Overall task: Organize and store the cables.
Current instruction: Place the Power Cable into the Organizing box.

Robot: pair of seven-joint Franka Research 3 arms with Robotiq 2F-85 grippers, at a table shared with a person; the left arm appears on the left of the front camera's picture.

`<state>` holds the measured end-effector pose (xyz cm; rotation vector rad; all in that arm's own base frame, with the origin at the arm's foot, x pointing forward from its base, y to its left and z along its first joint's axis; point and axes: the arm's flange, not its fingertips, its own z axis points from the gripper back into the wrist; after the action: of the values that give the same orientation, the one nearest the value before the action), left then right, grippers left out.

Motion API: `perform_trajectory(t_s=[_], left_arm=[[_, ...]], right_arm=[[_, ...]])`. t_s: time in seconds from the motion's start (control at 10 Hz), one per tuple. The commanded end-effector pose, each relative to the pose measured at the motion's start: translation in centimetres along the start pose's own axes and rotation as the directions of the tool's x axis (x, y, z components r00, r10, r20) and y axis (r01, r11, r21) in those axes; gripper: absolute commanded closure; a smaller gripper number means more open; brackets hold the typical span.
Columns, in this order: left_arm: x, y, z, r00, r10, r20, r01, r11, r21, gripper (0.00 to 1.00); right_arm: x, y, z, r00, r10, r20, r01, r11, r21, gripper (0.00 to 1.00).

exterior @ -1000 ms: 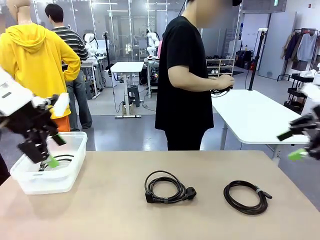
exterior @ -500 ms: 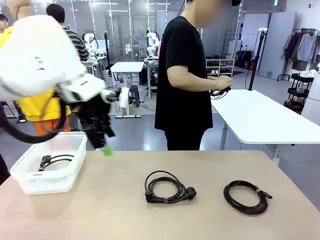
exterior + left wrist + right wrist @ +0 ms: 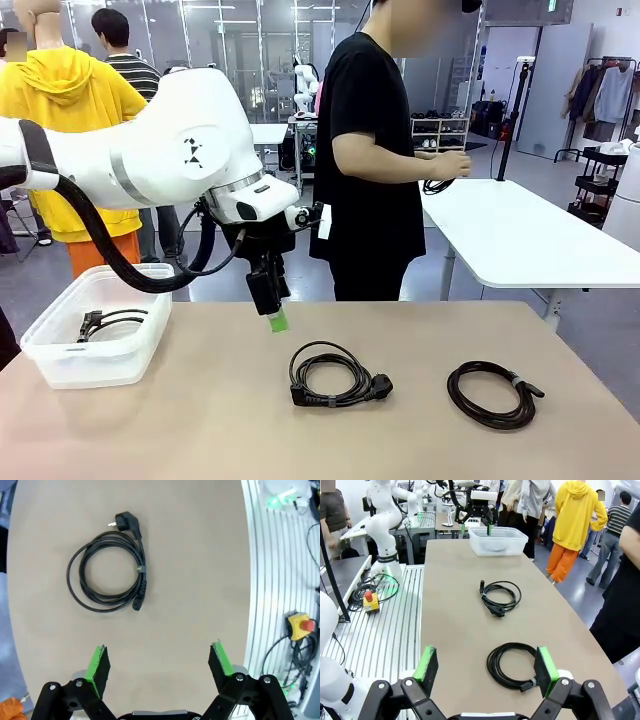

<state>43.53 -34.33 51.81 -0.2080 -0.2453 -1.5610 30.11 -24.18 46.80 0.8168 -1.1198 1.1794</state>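
Left gripper (image 3: 160, 661) spread, empty, above the table (image 3: 200, 425) near the coiled power cord (image 3: 335, 376). Right gripper (image 3: 487, 666) spread, empty. One cable (image 3: 112, 321) lies in the plastic bin (image 3: 62, 358).

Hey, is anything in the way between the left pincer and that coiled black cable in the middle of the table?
Nothing visible. The open left pincer hangs above bare tan tabletop, and the coiled black power cable with plug ends lies alone beyond its fingertips, with no other item between them.
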Motion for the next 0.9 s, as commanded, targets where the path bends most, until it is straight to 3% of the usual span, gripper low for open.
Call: perform_trajectory(t_s=[0.0,0.3,0.5,0.8], left_arm=[[-1.3,-0.8,1.0,1.0,0.007,0.006,-0.007,1.0,0.023,0.0],[-0.8,0.1,1.3,1.0,0.012,0.005,-0.013,1.0,0.022,0.0],[2.7,1.8,-2.9,1.0,0.01,-0.02,-0.01,1.0,-0.001,0.0],[4.9,1.9,-8.4,0.998,-0.005,-0.069,0.003,1.0,-0.028,0.0]], right_arm=[[-0.2,0.3,0.1,1.0,0.001,0.005,-0.001,1.0,-0.004,0.01],[-0.2,0.3,0.1,1.0,0.001,0.005,-0.001,1.0,-0.004,0.01],[-0.2,0.3,0.1,1.0,0.001,0.005,-0.001,1.0,-0.004,0.01],[-0.2,0.3,0.1,1.0,0.001,0.005,-0.001,1.0,-0.004,0.01]])
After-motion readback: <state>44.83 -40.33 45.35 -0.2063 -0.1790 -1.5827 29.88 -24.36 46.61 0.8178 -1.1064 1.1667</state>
